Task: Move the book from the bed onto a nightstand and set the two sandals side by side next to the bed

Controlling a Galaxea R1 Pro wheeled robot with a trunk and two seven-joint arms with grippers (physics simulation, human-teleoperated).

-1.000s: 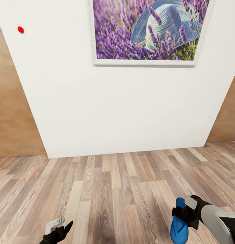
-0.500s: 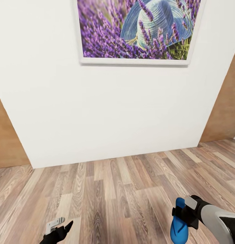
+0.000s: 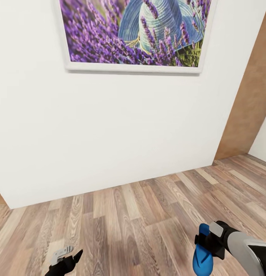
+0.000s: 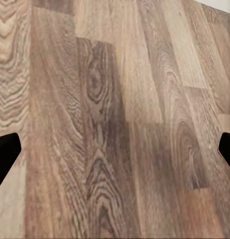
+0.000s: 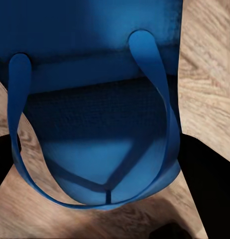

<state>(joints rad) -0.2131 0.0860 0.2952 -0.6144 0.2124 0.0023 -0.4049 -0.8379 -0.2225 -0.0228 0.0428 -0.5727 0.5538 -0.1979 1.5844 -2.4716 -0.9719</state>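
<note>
My right gripper (image 3: 209, 240) is shut on one bright blue sandal (image 3: 202, 256), held low at the right over the wooden floor. In the right wrist view the sandal (image 5: 100, 99) and its thin straps sit between the two black fingers (image 5: 208, 191). My left gripper (image 3: 69, 256) hangs low at the left, open and holding nothing. In the left wrist view its fingertips (image 4: 5, 155) stand far apart over bare floorboards. The book, the bed and the nightstand are out of view.
A white wall (image 3: 109, 134) stands straight ahead with a framed lavender-and-hat picture (image 3: 134, 32) on it. A brown wood-panelled wall (image 3: 248, 99) adjoins it at the right. Wood plank floor (image 3: 140, 214) lies between me and the wall.
The whole view has shifted: the picture and wall have slid left and the right-hand corner has come in, so the camera has turned right. Both grippers keep their places.
</note>
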